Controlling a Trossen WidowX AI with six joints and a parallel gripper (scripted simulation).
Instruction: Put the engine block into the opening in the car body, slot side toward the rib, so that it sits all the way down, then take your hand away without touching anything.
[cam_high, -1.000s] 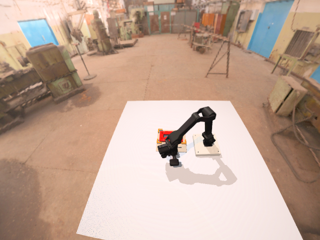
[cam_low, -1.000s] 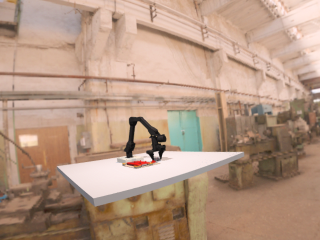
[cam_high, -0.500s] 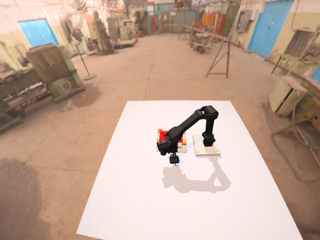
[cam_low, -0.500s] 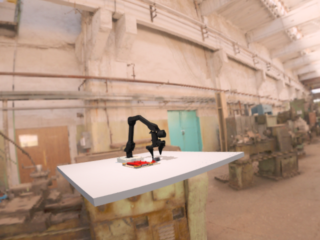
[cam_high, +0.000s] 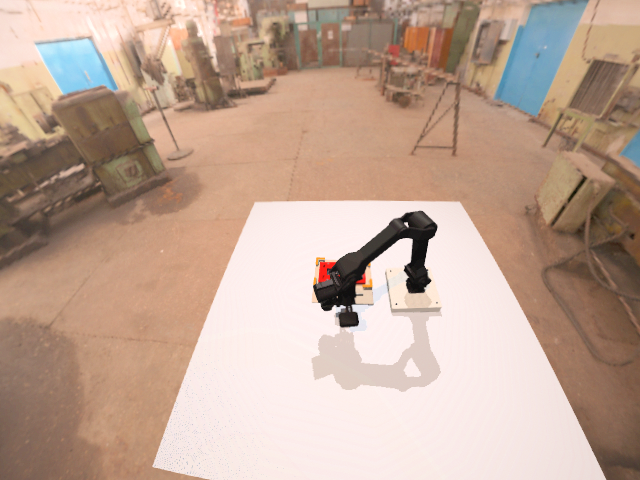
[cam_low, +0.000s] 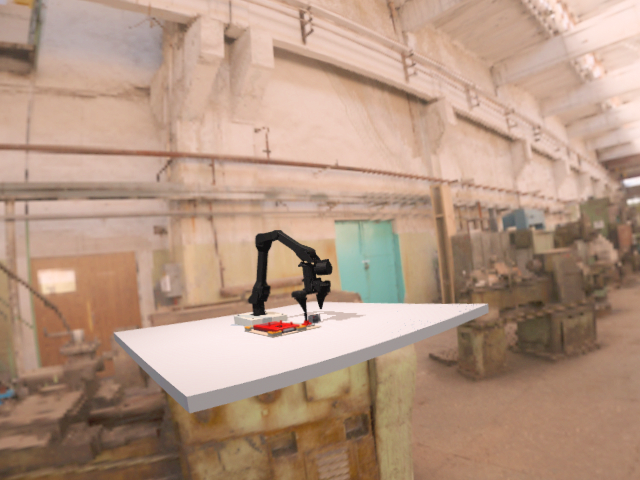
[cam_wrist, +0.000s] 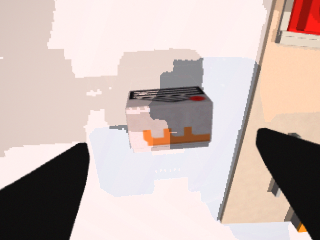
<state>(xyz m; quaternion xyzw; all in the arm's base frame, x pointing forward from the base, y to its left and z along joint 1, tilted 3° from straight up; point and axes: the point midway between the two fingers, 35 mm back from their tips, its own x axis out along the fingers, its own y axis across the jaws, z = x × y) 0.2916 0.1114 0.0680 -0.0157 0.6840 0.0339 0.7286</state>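
The engine block (cam_wrist: 169, 122) (cam_low: 315, 318) is a small grey box on the white table, just beside the board. In the wrist view its top shows black slots and a red dot, and its side an orange pattern. My gripper (cam_wrist: 174, 143) (cam_low: 313, 313) is open and empty, with its fingers wide apart above the block. The red car body (cam_high: 325, 271) (cam_low: 268, 326) (cam_wrist: 306, 17) lies on the beige board (cam_high: 366, 298) (cam_wrist: 245, 200); only its corner shows in the wrist view. The arm partly covers it in the top view, so its opening and rib cannot be made out. The block is hidden there.
The board has orange corner pieces (cam_high: 320, 256) and small grey parts on it. In the wrist view the right finger reaches across the board's edge. The arm's pale base plate (cam_high: 400, 304) (cam_low: 247, 320) stands beside the board. The arm's shadow falls on the table.
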